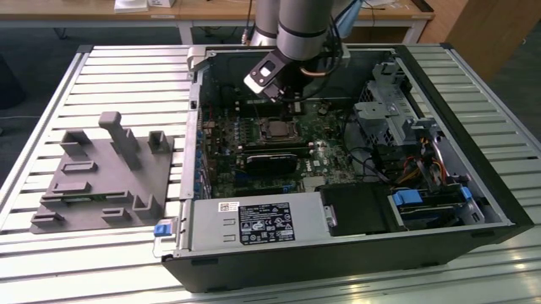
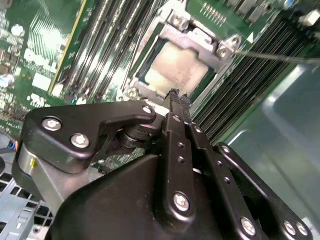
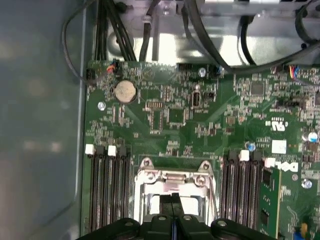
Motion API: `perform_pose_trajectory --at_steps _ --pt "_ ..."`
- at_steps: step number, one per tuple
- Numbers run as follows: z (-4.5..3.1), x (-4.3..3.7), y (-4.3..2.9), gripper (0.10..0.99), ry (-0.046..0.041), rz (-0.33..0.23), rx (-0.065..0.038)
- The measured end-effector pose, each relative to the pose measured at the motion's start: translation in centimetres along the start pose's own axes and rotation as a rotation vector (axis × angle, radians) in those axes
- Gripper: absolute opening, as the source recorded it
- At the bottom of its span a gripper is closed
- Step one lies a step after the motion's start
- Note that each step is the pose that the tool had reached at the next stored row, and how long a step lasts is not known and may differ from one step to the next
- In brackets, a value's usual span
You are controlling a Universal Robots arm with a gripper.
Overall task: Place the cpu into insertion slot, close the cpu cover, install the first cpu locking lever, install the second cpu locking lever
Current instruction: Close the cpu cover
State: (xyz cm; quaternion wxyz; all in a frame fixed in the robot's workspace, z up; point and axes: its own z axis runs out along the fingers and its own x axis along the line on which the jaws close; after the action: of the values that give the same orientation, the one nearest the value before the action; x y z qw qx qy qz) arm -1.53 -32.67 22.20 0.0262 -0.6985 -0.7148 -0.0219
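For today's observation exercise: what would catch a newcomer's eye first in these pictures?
The open computer case on the slatted table, with the robot arm reaching into it. In the second wrist view the shut gripper hangs close to the silvery cpu, framed by its metal cpu cover. A grey holder lies at the exterior view's left.

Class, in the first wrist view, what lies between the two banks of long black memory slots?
The cpu cover, a silvery frame, lies between them in the first wrist view, with the shut gripper over it.
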Motion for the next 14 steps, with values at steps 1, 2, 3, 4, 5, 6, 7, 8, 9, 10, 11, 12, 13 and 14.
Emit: perform_pose_trajectory --at_steps 1,2,3,4,5,6,7,8,9,10,11,12,13,14 --pt "0.04 0.01 -0.3 0.106 0.0001 0.0 0.0" --pt "0.12 0.01 -0.57 0.106 0.0002 0.0 0.0" --pt "0.24 0.01 -0.72 0.106 0.0001 0.0 0.0" --pt "0.37 -0.01 -0.83 0.106 -0.0001 0.0 0.002" --pt "0.5 -0.01 -0.93 0.106 0.0001 0.0 0.002" --pt "0.62 -0.01 -1.04 0.106 0.0001 0.0 0.003" --pt "0.73 -0.02 -1.17 0.106 0.0001 0.0 0.003" --pt "0.82 -0.02 -1.33 0.106 0.0 0.0 0.003" --pt "0.89 -0.02 -1.49 0.106 0.0 0.0 0.003" --pt "0.98 -0.02 -1.68 0.106 0.0 0.0 0.003" --pt "1.05 -0.03 -1.85 0.106 0.0 0.0 0.003" --pt "1.13 -0.03 -2.05 0.106 0.0 0.0 0.003" --pt "1.2 -0.03 -2.24 0.106 0.0 0.0 0.003" --pt "1.25 -0.03 -2.42 0.106 0.0 0.0 0.003"
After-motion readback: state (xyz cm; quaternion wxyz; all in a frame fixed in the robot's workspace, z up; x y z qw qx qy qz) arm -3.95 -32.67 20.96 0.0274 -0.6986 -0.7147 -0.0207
